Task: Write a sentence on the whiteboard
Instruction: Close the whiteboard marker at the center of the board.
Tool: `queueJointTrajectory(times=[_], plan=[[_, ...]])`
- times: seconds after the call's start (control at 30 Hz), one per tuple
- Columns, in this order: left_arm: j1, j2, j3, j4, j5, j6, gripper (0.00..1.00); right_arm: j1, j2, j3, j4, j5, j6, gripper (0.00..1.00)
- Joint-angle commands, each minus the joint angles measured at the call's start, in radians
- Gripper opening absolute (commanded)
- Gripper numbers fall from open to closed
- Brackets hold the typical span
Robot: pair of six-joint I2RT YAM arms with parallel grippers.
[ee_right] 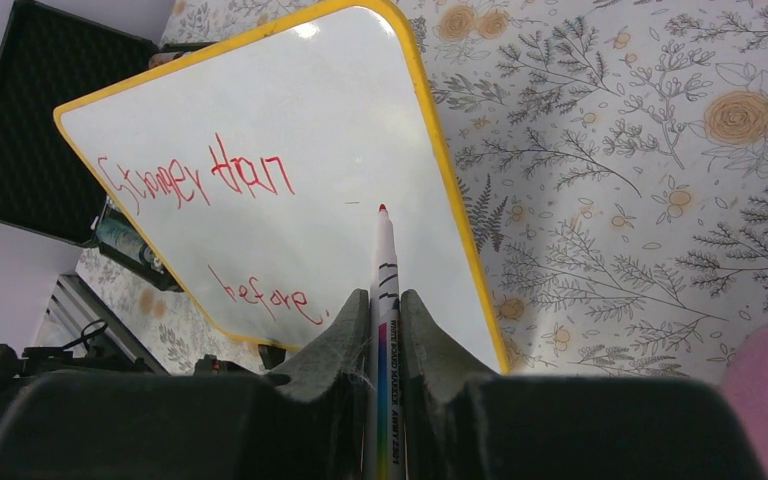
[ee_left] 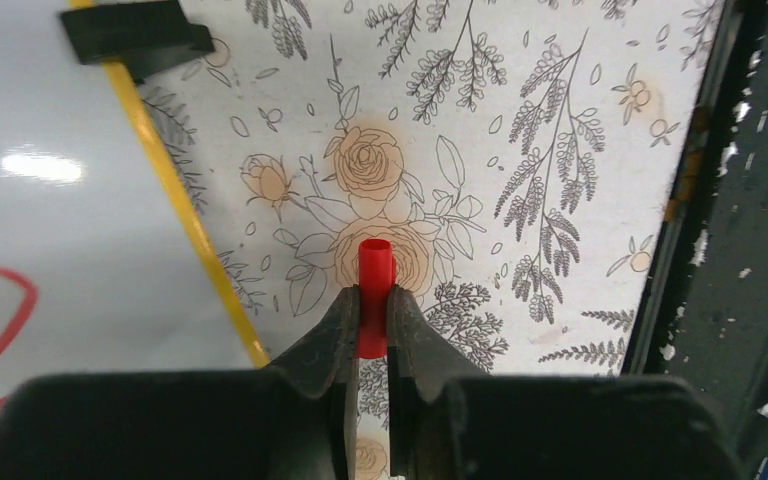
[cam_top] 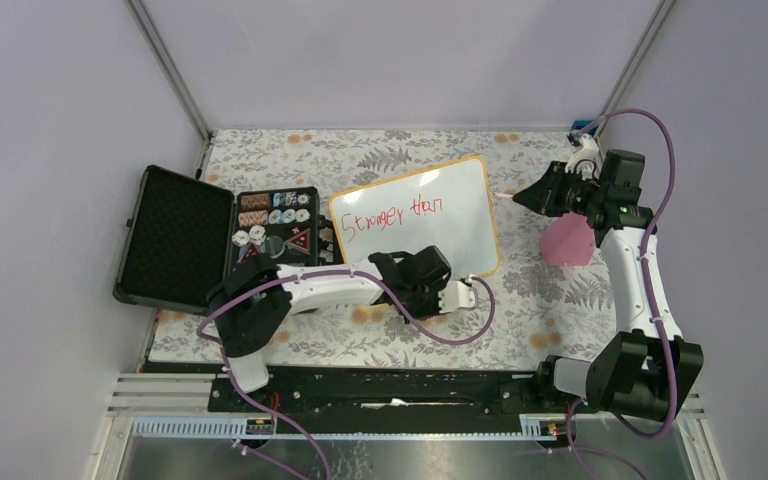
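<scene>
**Whiteboard carries red lettering as two arms hold pen and cap**

Whiteboard [cam_top: 415, 215], yellow-framed and turned at an angle, lies flat on the floral table cover [cam_top: 560, 310] in the middle of the workspace, just right of an open black case [cam_top: 175, 235] of chips. Red handwriting runs across its upper half, with the word "before" lower down in the right wrist view. The right gripper [cam_top: 525, 197] sits off the board's right edge, jaws clamped tight on a marker [ee_right: 384, 240] whose red tip points out over the white surface; whether the tip touches cannot be told. A pink object [cam_top: 567, 243] rests on the cover just beside that arm. The left gripper [ee_left: 372, 300] hangs over the cover beside the board's near edge, jaws pinched on a small red tube [ee_left: 375, 262] that sticks out past the fingertips. A black clip foot [ee_left: 135, 35] shows on the frame's edge.
</scene>
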Motion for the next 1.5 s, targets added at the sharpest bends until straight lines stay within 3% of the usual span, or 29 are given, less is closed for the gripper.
queueJointTrajectory(times=[0.0, 0.27, 0.67, 1.07, 1.47], plan=[[0.013, -0.086, 0.009, 0.012, 0.031, -0.026, 0.0, -0.005, -0.016, 0.021, 0.027, -0.059, 0.009, 0.0], [0.08, -0.191, 0.053, -0.009, 0.076, -0.074, 0.0, -0.005, -0.017, 0.008, 0.031, -0.203, 0.016, 0.0], [0.293, -0.372, 0.163, -0.13, 0.148, -0.062, 0.0, 0.082, -0.023, -0.037, 0.007, -0.518, 0.051, 0.0], [0.359, -0.49, 0.12, -0.261, 0.288, -0.047, 0.0, 0.399, 0.024, -0.025, -0.106, -0.409, -0.036, 0.0], [0.36, -0.519, 0.105, -0.268, 0.329, -0.006, 0.0, 0.479, 0.029, 0.035, -0.157, -0.374, -0.05, 0.0]])
